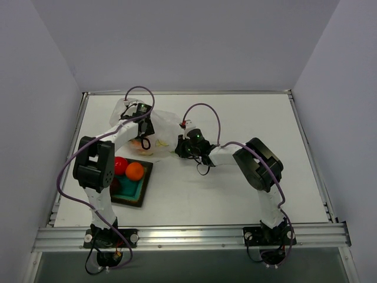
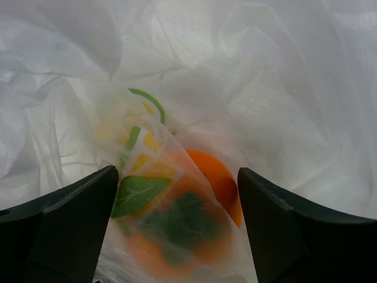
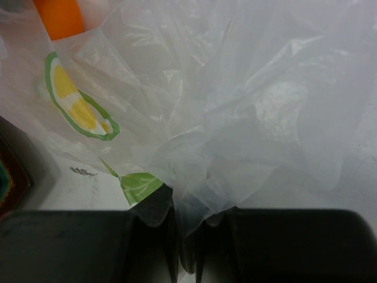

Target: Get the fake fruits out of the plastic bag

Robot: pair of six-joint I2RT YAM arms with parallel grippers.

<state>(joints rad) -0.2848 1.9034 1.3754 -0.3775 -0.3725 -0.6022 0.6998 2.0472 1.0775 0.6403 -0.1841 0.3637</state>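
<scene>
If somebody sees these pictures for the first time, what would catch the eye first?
The crumpled clear bag lies left of centre in the top view, its film pinched by the right gripper. The left gripper is open, and an orange fruit shows through the film between its fingers. Nearer, a red fruit and another orange one lie in a teal dish.
</scene>
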